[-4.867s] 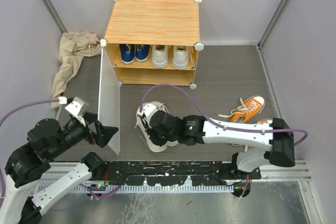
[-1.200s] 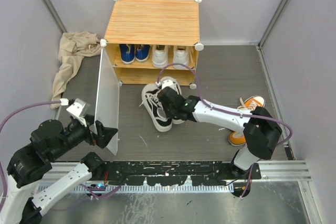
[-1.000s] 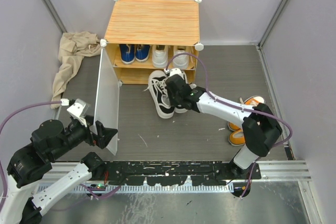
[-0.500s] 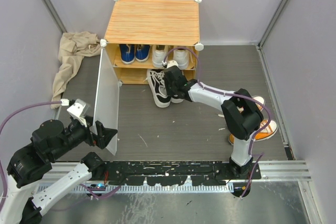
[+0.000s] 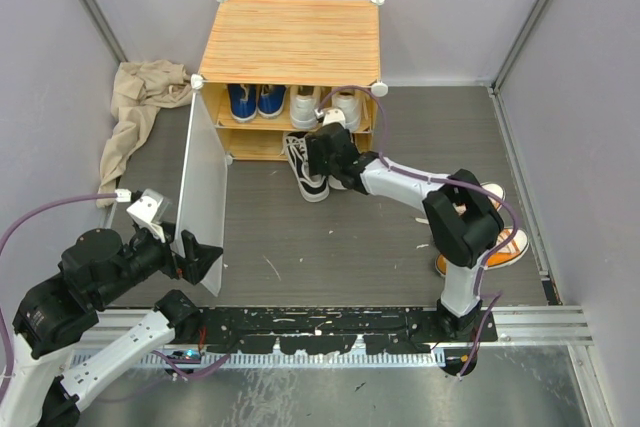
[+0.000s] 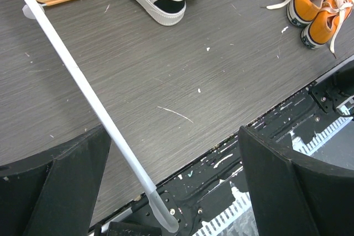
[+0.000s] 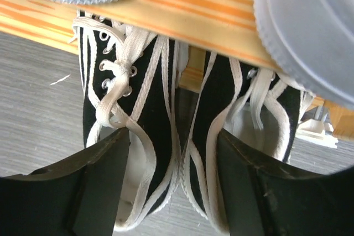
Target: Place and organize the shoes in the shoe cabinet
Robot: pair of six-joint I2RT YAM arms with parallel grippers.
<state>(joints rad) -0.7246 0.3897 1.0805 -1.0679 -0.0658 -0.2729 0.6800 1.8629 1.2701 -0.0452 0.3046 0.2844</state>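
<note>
The shoe cabinet (image 5: 290,42) stands at the back with its pale door (image 5: 205,197) swung open toward me. Blue shoes (image 5: 255,100) and white shoes (image 5: 325,107) sit on its upper shelf. The black pair (image 5: 308,169) lies with its toes under the shelf edge (image 7: 210,20) at the lower opening. My right gripper (image 7: 172,136) is open, one finger in each black shoe's opening (image 7: 149,81), their inner walls loose between. Orange shoes (image 5: 510,244) lie at the right. My left gripper (image 6: 172,134) is open, and the door's edge (image 6: 83,84) runs past its left finger.
A beige cloth (image 5: 135,112) is crumpled at the left wall beside the cabinet. Grey walls close in on both sides. The black base rail (image 5: 330,332) runs along the near edge. Bare floor lies between the door and the orange shoes (image 6: 315,4).
My right arm has pushed the black pair back to the cabinet's lower opening, then its jaws have opened off the shoes. The left arm and door have stayed put.
</note>
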